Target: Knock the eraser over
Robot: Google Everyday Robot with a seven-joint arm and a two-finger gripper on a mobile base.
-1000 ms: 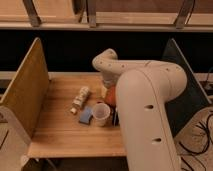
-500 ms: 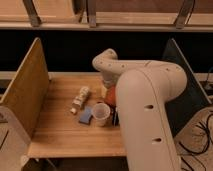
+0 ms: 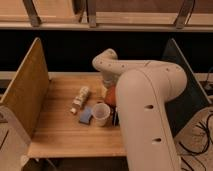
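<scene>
The eraser (image 3: 116, 118) is a thin dark upright sliver just right of the white cup (image 3: 101, 114), mostly hidden behind my white arm (image 3: 145, 100). My gripper (image 3: 108, 91) hangs below the bent wrist at the middle of the wooden table (image 3: 60, 132), behind the cup and close to an orange-red object (image 3: 111, 96). It is a little behind the eraser. A flat blue-grey square pad (image 3: 85, 116) lies left of the cup.
A small pale bottle (image 3: 80, 98) lies on its side left of the gripper. A tall wooden panel (image 3: 24, 95) walls the table's left side and a dark panel (image 3: 182, 85) the right. Cables (image 3: 202, 137) lie on the floor at right.
</scene>
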